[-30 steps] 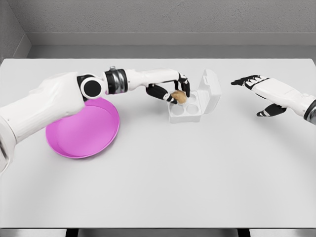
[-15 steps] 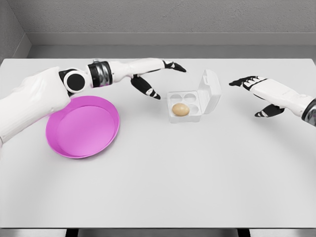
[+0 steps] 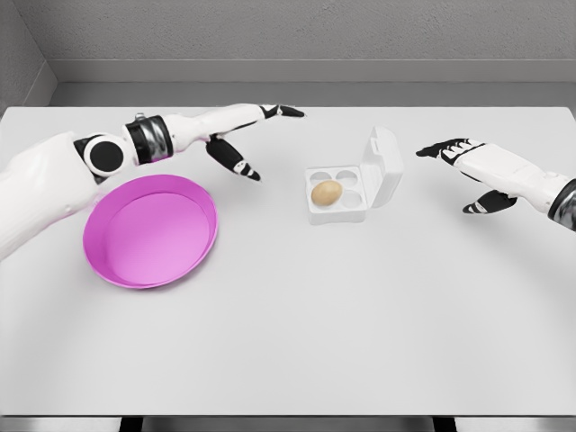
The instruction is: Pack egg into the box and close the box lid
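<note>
We see the egg [image 3: 327, 193] sitting in a near-left cup of the box [image 3: 337, 205] at frame centre, both our left hand [image 3: 241, 135] and right hand [image 3: 468, 162] spread empty, so only the light, stiff hinged lid [image 3: 384, 166] needs nudging at its top edge

Both arms run off the picture's side edges; the egg [image 3: 327, 193] hides its cup.
</note>
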Action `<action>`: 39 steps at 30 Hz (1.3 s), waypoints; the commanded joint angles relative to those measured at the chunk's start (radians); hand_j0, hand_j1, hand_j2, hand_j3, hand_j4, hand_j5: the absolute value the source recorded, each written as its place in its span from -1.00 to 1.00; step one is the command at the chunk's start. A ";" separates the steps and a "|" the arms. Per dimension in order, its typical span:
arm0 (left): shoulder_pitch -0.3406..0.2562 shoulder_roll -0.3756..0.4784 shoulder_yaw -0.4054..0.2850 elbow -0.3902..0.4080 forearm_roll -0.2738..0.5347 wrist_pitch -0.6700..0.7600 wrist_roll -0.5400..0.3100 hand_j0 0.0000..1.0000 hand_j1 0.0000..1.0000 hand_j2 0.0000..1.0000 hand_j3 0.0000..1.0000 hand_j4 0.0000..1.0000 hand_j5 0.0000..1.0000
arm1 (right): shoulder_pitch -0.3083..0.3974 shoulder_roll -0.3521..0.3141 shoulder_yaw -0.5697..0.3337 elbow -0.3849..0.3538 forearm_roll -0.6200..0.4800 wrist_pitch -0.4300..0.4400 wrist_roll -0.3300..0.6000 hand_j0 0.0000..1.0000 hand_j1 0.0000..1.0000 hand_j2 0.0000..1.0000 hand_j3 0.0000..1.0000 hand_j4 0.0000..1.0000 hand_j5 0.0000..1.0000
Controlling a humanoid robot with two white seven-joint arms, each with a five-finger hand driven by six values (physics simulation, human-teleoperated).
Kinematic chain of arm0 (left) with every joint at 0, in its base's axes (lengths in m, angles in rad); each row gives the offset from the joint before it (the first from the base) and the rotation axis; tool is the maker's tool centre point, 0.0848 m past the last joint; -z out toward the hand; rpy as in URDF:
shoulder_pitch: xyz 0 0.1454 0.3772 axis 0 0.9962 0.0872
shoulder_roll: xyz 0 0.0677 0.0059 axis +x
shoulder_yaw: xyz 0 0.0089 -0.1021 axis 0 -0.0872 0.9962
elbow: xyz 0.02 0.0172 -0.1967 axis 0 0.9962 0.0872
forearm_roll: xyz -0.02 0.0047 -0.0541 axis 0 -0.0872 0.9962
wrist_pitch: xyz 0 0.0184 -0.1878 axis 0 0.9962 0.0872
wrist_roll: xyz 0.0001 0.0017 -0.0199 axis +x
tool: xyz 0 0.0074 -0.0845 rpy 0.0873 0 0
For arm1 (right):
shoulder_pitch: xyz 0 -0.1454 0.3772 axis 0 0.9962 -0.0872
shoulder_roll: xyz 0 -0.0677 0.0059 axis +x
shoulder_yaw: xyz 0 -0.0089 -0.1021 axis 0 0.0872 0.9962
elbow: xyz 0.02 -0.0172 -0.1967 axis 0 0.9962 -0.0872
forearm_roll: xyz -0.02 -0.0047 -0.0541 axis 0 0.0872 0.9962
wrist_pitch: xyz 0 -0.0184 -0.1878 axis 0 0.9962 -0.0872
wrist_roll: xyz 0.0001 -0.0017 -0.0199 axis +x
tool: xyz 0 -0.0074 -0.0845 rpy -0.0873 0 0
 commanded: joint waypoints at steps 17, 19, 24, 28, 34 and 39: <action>0.058 0.334 0.054 -0.287 0.013 0.001 -0.009 1.00 1.00 1.00 1.00 1.00 1.00 | -0.006 0.042 0.066 -0.034 -0.006 0.003 0.000 1.00 1.00 1.00 1.00 1.00 1.00; 0.077 0.334 0.069 -0.298 0.016 0.001 -0.030 1.00 1.00 1.00 1.00 1.00 1.00 | -0.003 0.044 0.066 -0.045 -0.006 0.003 0.000 1.00 1.00 1.00 1.00 1.00 1.00; 0.083 0.348 0.069 -0.298 0.021 0.001 -0.047 1.00 1.00 1.00 1.00 1.00 1.00 | 0.006 0.047 0.066 -0.091 -0.008 0.003 0.000 1.00 1.00 1.00 1.00 1.00 1.00; 0.090 0.388 0.069 -0.310 0.021 0.001 -0.047 1.00 1.00 1.00 1.00 1.00 1.00 | 0.029 0.058 0.067 -0.157 -0.008 0.003 0.000 1.00 1.00 1.00 1.00 1.00 1.00; 0.097 0.422 0.069 -0.326 0.015 0.001 -0.038 1.00 1.00 1.00 1.00 1.00 1.00 | 0.058 0.078 0.089 -0.246 -0.009 0.003 0.000 1.00 1.00 1.00 1.00 1.00 1.00; 0.109 0.429 0.071 -0.327 0.015 0.001 -0.039 1.00 1.00 1.00 1.00 1.00 1.00 | 0.063 0.062 0.063 -0.242 -0.023 0.003 0.000 1.00 1.00 1.00 1.00 1.00 1.00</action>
